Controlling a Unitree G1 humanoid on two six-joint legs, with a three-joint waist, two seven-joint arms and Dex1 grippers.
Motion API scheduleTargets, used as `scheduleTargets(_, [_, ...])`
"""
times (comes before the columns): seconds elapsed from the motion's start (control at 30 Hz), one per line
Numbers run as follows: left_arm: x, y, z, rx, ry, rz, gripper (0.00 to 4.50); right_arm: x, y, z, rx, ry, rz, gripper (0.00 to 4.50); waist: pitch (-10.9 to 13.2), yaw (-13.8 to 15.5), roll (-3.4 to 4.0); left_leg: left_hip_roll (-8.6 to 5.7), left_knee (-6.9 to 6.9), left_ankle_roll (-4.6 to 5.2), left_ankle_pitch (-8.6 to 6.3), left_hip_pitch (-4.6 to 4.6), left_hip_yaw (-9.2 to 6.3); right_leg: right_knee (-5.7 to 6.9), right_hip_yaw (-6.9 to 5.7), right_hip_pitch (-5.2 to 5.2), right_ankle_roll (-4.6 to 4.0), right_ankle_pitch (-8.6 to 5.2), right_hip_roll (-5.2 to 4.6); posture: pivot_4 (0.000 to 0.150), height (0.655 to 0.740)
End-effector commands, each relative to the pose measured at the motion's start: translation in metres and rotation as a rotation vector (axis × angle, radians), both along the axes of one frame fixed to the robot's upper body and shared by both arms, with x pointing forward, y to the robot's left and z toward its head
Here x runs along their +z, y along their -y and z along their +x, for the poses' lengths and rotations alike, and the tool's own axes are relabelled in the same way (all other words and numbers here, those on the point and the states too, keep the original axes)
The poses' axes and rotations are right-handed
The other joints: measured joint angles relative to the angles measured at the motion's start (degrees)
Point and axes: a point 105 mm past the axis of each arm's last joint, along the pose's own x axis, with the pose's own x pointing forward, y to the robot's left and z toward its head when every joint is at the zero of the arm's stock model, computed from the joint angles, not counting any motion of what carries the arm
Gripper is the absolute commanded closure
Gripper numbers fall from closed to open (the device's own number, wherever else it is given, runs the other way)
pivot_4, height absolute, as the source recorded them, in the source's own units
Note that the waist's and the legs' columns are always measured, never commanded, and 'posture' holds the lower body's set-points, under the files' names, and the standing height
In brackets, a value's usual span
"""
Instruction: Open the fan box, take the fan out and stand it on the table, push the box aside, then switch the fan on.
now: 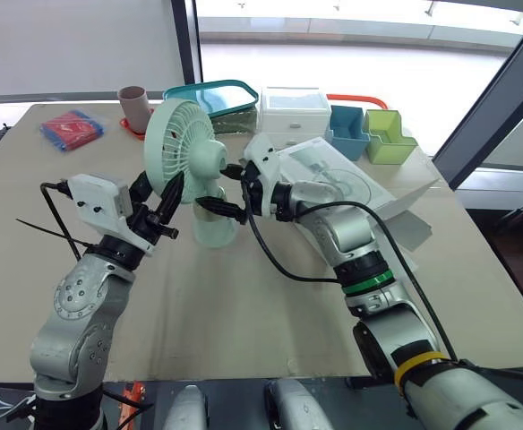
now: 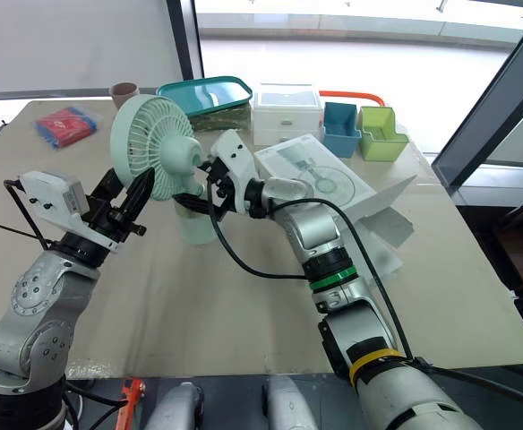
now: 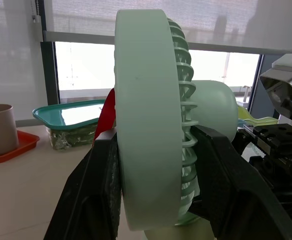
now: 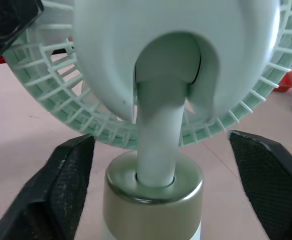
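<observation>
Your mint desk fan (image 1: 185, 148): upright on table (image 1: 244, 296), head clamped in left gripper (image 1: 161, 193).
Your right gripper (image 1: 228, 190): fingers spread wide either side of fan stem (image 4: 156, 135).
Fan box (image 1: 333, 179): lying to the right.

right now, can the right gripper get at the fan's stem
Probably yes: the right gripper is open, fingers either side of the stem of the fan, nothing between them.
</observation>
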Motion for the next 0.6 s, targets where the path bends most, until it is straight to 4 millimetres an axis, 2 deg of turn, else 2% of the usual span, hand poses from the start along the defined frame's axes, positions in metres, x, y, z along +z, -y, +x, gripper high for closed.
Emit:
scheduleTargets(0.03, [0.024,0.002,-0.009,-0.007,0.118,-0.001,2.89,0.013,-0.006,0.000,0.001,0.035,0.004,1.83,0.0,0.0,0.00,0.00,0.00,0.00,0.00,0.00,0.00,0.00,0.00,0.00,0.00,0.00,0.00,0.150,0.7400])
scheduleTargets(0.13, [0.024,0.002,-0.010,-0.008,0.121,0.001,2.89,0.009,-0.007,0.001,-0.005,0.030,-0.016,3.27,0.0,0.0,0.00,0.00,0.00,0.00,0.00,-0.01,0.00,-0.01,0.00,0.00,0.00,0.00,-0.01,0.150,0.7400])
scheduleTargets(0.2, [0.025,0.001,-0.010,-0.006,0.123,0.003,2.89,0.007,-0.008,-0.001,0.009,0.033,-0.028,4.01,0.0,0.0,0.02,-0.01,0.00,0.00,0.00,-0.01,-0.01,-0.01,-0.01,0.00,0.00,0.00,-0.01,0.150,0.7400])
scheduleTargets(0.23, [0.025,0.002,-0.010,-0.006,0.125,0.002,2.89,0.006,-0.008,-0.002,0.014,0.032,-0.031,4.13,0.0,0.0,0.01,-0.01,0.00,0.00,0.00,-0.06,-0.01,-0.01,-0.02,-0.04,0.00,0.00,-0.01,0.150,0.7400])
scheduleTargets(0.6, [0.025,0.000,-0.010,-0.003,0.122,0.006,2.89,0.001,-0.008,-0.005,0.017,0.036,-0.034,4.13,0.0,0.0,0.01,0.00,-0.01,0.00,0.00,-0.06,0.00,-0.01,-0.01,-0.06,0.00,0.00,-0.01,0.150,0.7400])
